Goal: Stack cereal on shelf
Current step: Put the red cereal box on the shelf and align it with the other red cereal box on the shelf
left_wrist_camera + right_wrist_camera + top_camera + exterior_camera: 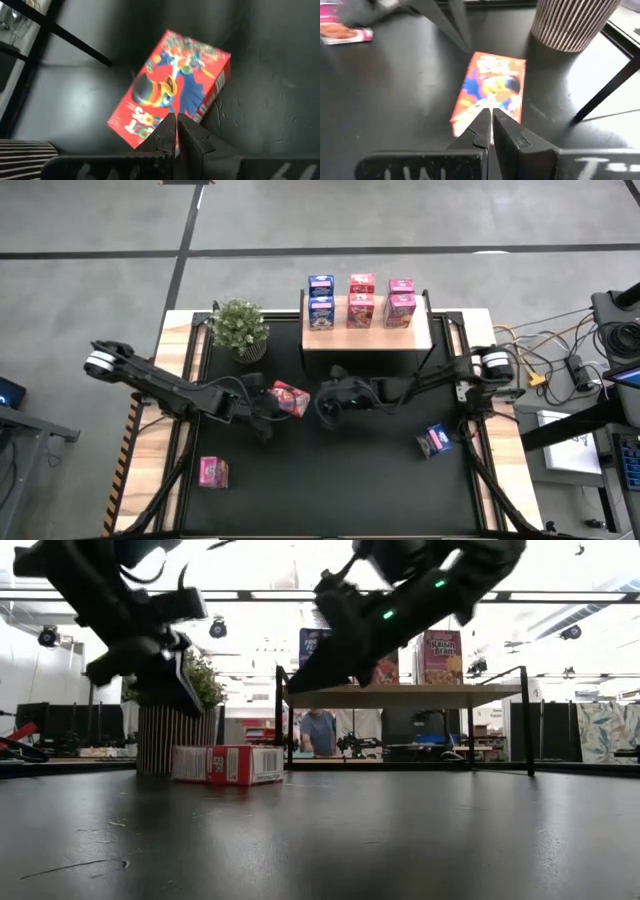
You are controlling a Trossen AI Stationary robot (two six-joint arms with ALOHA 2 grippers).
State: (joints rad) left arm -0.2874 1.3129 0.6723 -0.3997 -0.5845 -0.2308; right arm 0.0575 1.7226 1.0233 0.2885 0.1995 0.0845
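The black table (330, 480) carries everything. The shelf (366, 338) stands at its far edge and is taken as the landmark. Six cereal boxes are seen on its board: two blue (321, 302), two red (361, 300) and two pink (400, 302), in three short rows. A potted plant (239, 328) stands just to the left of the shelf.

Three boxes lie off the shelf. A red box (291, 398) lies flat in front of the shelf's left end; a pink box (213, 472) lies well in front and far to the left, and a blue box (433, 442) lies in front of the right end.

The left gripper (268, 402) hangs just left of the red box and the right gripper (326, 406) just right of it, both in front of the shelf. In each wrist view the fingers are pressed together with nothing between them, aimed at the red box (170, 87).

The step in hand is judged to be the pickup of this box. One gripper would have to be spread wider than the box's narrow side before descent, and the other kept clear so that the arms are not crowded. The box should be pinched across its thin edges, lifted level, and set on the shelf beside or atop the boxes already there without knocking them.
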